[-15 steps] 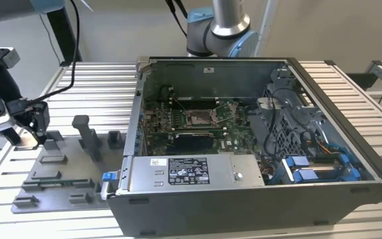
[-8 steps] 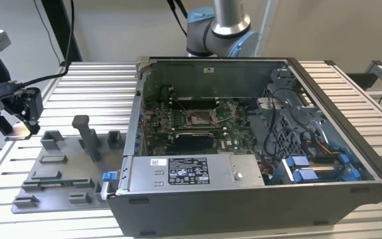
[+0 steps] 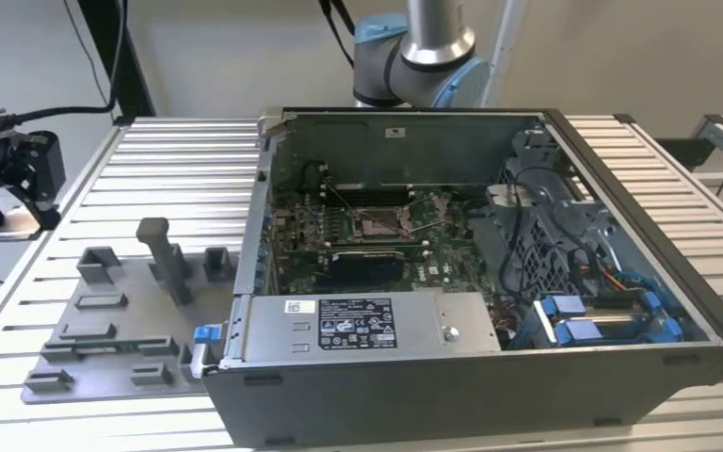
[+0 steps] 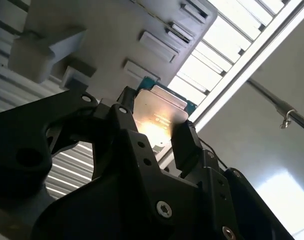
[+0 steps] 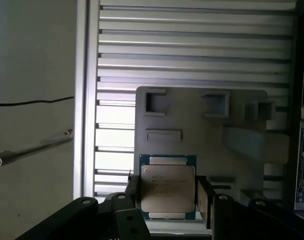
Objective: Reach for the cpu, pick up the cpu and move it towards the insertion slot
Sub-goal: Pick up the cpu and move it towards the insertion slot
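Now, chip (image 5: 168, 187): square, lying flat, silvery face turned away from the grey tray (image 5: 192, 130) beneath it.
Gripper (image 5: 168, 196): clamped on the chip's two opposite edges.
Computer case (image 3: 462, 386): open, socket (image 3: 380, 222) inside.

Support: slatted pale-metal table (image 3: 161, 169). Two items rest directly on it.

Exterior view, dial centred on the table:
- Open computer case (image 3: 437, 395) fills the centre through 4 o'clock. It lies on its side, open face up.
- Grey plastic tray (image 3: 148, 325) lies flat at 8 o'clock, just beside the case's wall. It carries raised blocks and one tall post.

Both wrist views show the tray (image 5: 192, 115) (image 4: 91, 20) lying flat on the slats (image 5: 192, 50) (image 4: 212, 65).
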### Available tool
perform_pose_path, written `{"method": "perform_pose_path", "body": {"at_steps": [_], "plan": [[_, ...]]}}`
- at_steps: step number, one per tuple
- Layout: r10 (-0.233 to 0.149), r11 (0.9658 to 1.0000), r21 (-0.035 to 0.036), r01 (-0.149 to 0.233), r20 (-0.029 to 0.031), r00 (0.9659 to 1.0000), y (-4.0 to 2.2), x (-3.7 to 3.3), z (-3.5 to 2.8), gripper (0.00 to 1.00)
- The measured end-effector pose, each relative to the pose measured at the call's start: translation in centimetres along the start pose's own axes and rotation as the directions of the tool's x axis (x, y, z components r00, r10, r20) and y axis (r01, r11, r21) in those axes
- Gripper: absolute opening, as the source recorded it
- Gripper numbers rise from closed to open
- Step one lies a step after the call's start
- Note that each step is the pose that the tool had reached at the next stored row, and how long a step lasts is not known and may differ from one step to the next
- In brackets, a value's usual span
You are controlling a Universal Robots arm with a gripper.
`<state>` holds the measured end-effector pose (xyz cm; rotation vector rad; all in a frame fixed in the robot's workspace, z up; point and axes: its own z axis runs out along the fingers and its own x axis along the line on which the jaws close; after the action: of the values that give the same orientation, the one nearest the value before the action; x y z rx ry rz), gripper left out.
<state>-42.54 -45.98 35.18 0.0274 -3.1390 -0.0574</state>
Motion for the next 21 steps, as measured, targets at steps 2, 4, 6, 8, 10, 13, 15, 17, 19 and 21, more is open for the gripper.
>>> {"method": "perform_pose_path", "body": {"at_steps": [2,4,6,8,10,13,15,17,19,21], "plan": [[0.000,1.0000,-0.0001,0.000,0.0001,1.0000,0.03,0.00,-0.91,0.00],[0.000,1.0000,-0.0001,0.000,0.0000,1.0000,0.07,0.00,-1.81,0.00],[0.000,1.0000,-0.0001,0.000,0.0000,1.0000,0.10,0.00,-2.75,0.00],[0.000,1.0000,-0.0001,0.000,0.0000,1.0000,0.14,0.00,-3.65,0.00],[0.000,1.0000,-0.0002,0.000,0.0001,1.0000,0.17,0.00,-4.56,0.00],[0.000,1.0000,-0.0002,0.000,0.0001,1.0000,0.22,0.01,-5.92,0.00],[0.000,1.0000,0.0000,0.000,0.0000,1.0000,0.24,0.01,-6.54,0.00],[0.000,1.0000,-0.0002,0.000,0.0002,1.0000,0.24,0.01,-6.56,0.00],[0.000,1.0000,-0.0002,0.000,0.0002,1.0000,0.25,0.00,-6.59,0.00],[0.000,1.0000,-0.0001,0.000,-0.0016,1.0000,0.24,-0.46,-6.61,0.00]]}}
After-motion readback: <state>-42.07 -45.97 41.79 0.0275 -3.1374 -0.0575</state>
